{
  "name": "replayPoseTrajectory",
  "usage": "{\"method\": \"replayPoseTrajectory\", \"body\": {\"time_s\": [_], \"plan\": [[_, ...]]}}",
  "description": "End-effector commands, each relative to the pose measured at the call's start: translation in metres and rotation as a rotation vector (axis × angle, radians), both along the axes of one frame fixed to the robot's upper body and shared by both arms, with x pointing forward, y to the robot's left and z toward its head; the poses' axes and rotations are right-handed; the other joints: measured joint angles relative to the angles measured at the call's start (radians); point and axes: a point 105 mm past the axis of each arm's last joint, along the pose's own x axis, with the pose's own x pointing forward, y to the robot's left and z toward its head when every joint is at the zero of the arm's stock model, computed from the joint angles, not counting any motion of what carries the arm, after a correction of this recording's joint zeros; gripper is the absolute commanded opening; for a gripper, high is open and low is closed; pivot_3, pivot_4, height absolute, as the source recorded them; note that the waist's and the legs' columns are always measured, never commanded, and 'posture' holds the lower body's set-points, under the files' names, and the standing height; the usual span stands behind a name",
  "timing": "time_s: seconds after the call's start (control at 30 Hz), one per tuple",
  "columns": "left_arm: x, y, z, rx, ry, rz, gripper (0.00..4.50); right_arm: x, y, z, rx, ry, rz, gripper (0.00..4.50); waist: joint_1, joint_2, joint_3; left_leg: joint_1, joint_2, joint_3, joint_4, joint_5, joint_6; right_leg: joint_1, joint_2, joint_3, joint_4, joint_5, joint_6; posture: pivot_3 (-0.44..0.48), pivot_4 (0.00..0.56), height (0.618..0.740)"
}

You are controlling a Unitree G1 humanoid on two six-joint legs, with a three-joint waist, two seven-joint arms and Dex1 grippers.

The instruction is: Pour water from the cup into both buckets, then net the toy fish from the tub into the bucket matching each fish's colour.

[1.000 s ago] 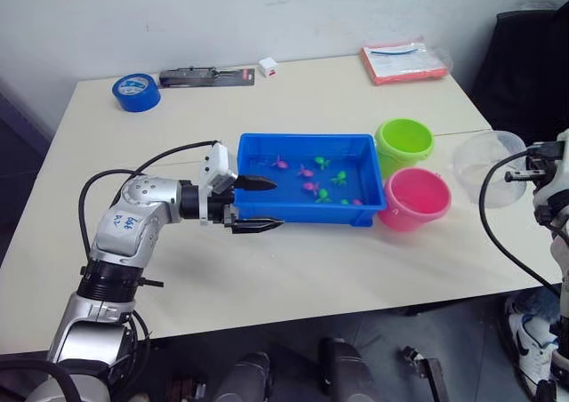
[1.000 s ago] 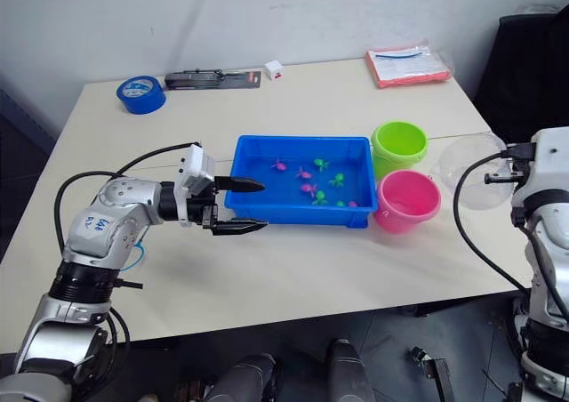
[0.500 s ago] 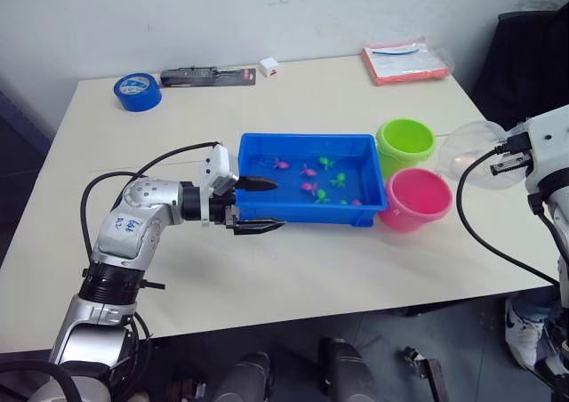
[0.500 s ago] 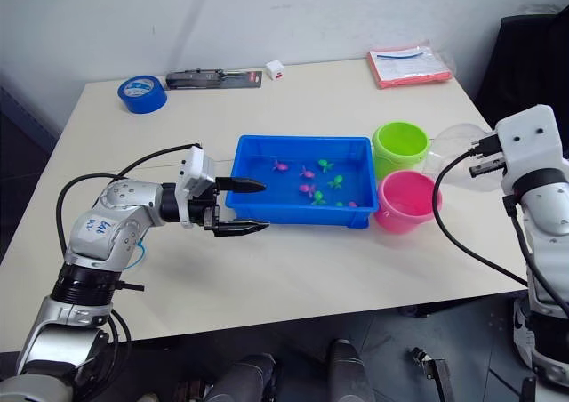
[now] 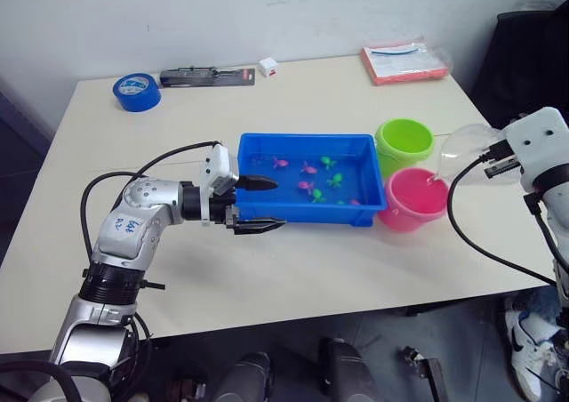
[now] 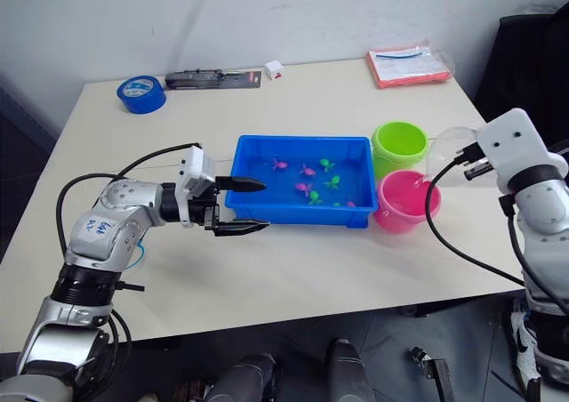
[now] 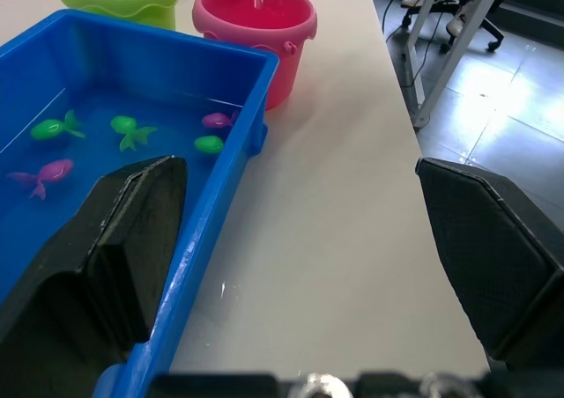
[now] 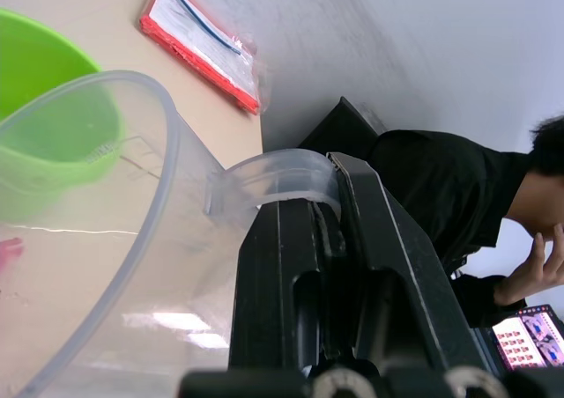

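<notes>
The right end effector, clamped on the cup's handle, tips it over the pink bucket; the stream could miss onto the table if the tilt overshoots. The left end effector gapes, straddling the tub's wall.

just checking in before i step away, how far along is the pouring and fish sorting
Early on. In hand: the right hand holds the clear cup by its handle, tipped over the pink bucket, with a thin stream of water falling into it. The green bucket is yet to be poured into, as far as I can tell. All the toy fish are in the blue tub. The left hand is open, straddling the tub's rim.
</notes>
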Motion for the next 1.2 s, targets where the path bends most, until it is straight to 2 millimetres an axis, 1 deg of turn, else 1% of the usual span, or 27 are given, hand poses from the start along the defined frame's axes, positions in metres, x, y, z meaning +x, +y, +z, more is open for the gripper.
{"method": "replayPoseTrajectory", "body": {"time_s": [0.03,0.27,1.0,1.1,1.2], "plan": [[-0.0043,-0.0010,0.0082,-0.006,-0.048,-0.011,4.50,-0.0030,0.0043,0.0166,-0.093,-0.063,0.005,0.68,0.000,0.000,0.000,0.000,0.000,0.000,0.000,0.000,0.000,0.000,0.000,0.000,0.000,0.000,0.000,0.000,0.150,0.740],[-0.0050,-0.0001,0.0065,-0.004,-0.049,-0.008,4.50,-0.0023,0.0060,0.0164,-0.152,-0.060,0.007,0.68,0.000,0.000,0.000,0.000,0.000,0.000,0.000,0.000,0.000,0.000,0.000,0.000,0.000,0.000,0.000,0.000,0.150,0.740],[-0.0051,0.0005,0.0044,-0.007,-0.054,-0.004,4.50,-0.0024,0.0076,0.0206,-0.218,-0.078,0.016,0.68,0.000,0.000,0.000,0.000,0.000,0.000,0.001,0.000,0.000,0.000,0.000,0.000,0.000,0.000,0.000,0.000,0.150,0.740],[-0.0051,-0.0001,0.0044,-0.010,-0.055,-0.006,4.50,-0.0028,0.0051,0.0212,-0.185,-0.085,0.008,0.68,0.000,0.000,0.000,0.000,0.000,0.000,0.001,0.000,0.000,0.000,0.000,0.000,0.000,0.000,0.000,0.000,0.150,0.740],[-0.0046,-0.0003,0.0053,-0.019,-0.052,-0.005,4.50,-0.0035,-0.0010,0.0226,-0.054,-0.100,-0.010,0.68,0.000,0.000,0.000,0.000,0.000,0.000,0.001,0.000,0.000,0.000,0.000,0.000,0.000,0.000,0.000,0.000,0.150,0.740]]}}
